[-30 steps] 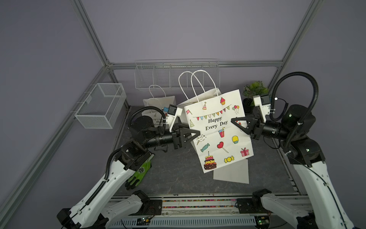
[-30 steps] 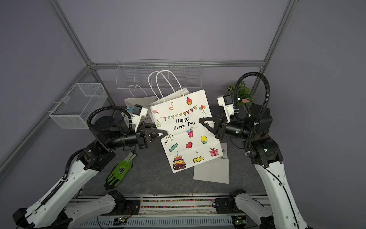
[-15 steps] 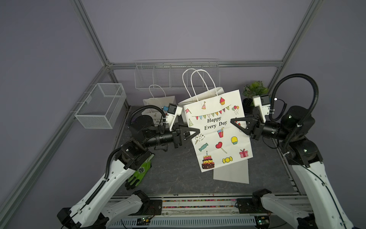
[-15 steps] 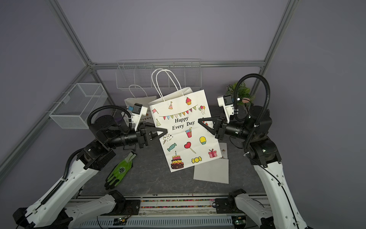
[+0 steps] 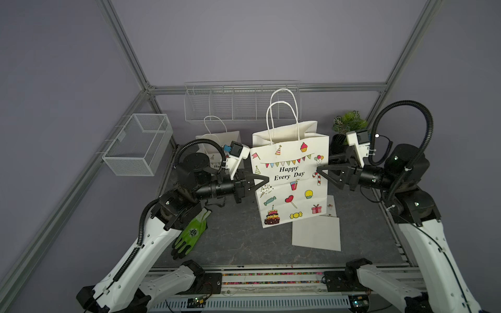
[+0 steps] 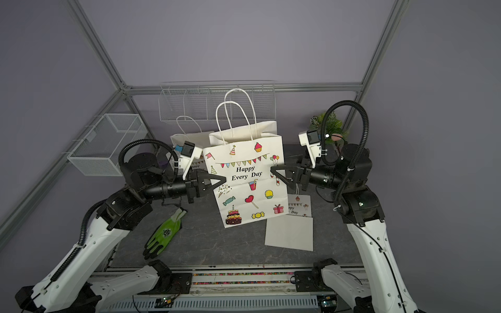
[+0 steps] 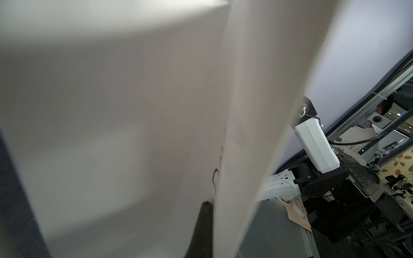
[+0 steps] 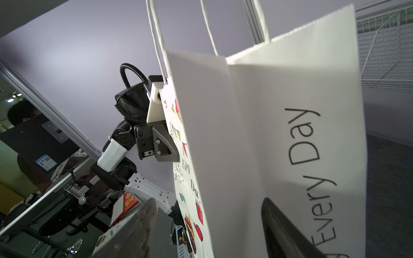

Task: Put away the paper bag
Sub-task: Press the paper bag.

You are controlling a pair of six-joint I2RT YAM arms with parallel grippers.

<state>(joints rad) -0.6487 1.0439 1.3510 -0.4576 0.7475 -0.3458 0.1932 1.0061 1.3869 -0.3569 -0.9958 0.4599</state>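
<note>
The white paper bag (image 5: 290, 187) printed "Happy Every Day" hangs upright above the middle of the table in both top views (image 6: 246, 187). My left gripper (image 5: 266, 178) is shut on the bag's left edge; in the left wrist view the bag's paper (image 7: 134, 111) fills the picture beside one dark finger (image 7: 202, 230). My right gripper (image 5: 322, 166) is open at the bag's right edge. In the right wrist view its fingers (image 8: 143, 225) stand wide apart on either side of the bag's side fold (image 8: 223, 156), not pressing it.
A second white bag (image 5: 217, 143) stands at the back. A flat folded bag (image 5: 317, 233) lies on the table under the right arm. A green glove (image 5: 191, 233) lies front left. A wire basket (image 5: 138, 143) hangs left, a wire rack (image 5: 233, 103) behind, a plant (image 5: 348, 124) back right.
My left gripper has closed on the bag's left edge. My right gripper has opened and let go of the right edge. The bag now hangs straighter.
</note>
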